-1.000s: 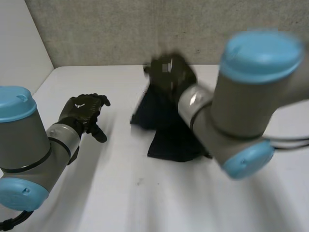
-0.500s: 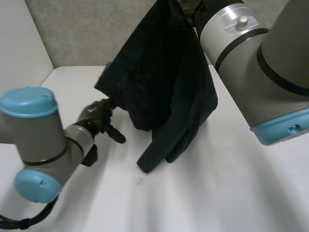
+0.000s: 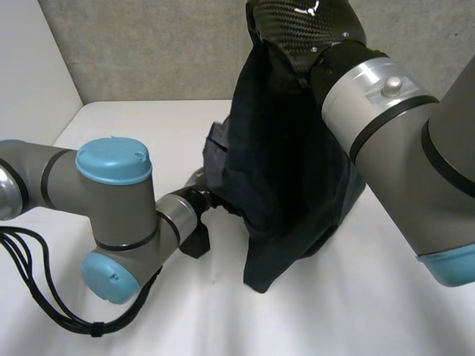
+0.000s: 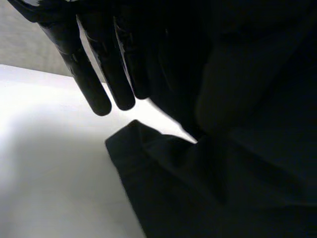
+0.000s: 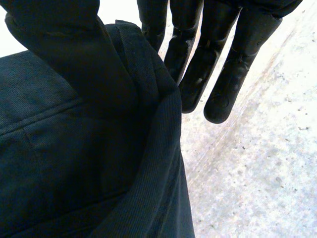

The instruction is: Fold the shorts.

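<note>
Your right hand [image 5: 225,79] pinches the dark navy fabric shorts [image 5: 74,163] at a thick ribbed edge, probably the waistband. The thumb presses on the near face of the cloth. The straight fingers [image 5: 193,74] lie behind it, with their tips reaching past the edge.

From that grip, the step in hand looks like lifting the shorts so they hang out before you lay them down to fold. Hold the pinch firm, because it takes only the edge and the whole weight hangs from it.

Bring your left hand [image 4: 91,69] to a second point on the cloth, so the shorts spread between two holds and do not bunch from one. Its fingers are straight and relaxed, and the ones you can see hold nothing. Their tips hover over the white table [image 4: 44,168], just beside a hanging dark fold of the shorts and above a corner of cloth that lies on the table. Get round that hanging edge before you close the hand, and avoid catching the corner below along with it.

In the head view, the shorts hang from the raised right hand in a long crumpled drape. The lowest part seems to rest on the table. The grey left arm [image 3: 111,215] reaches in low, to the side of the drape nearer to it.
</note>
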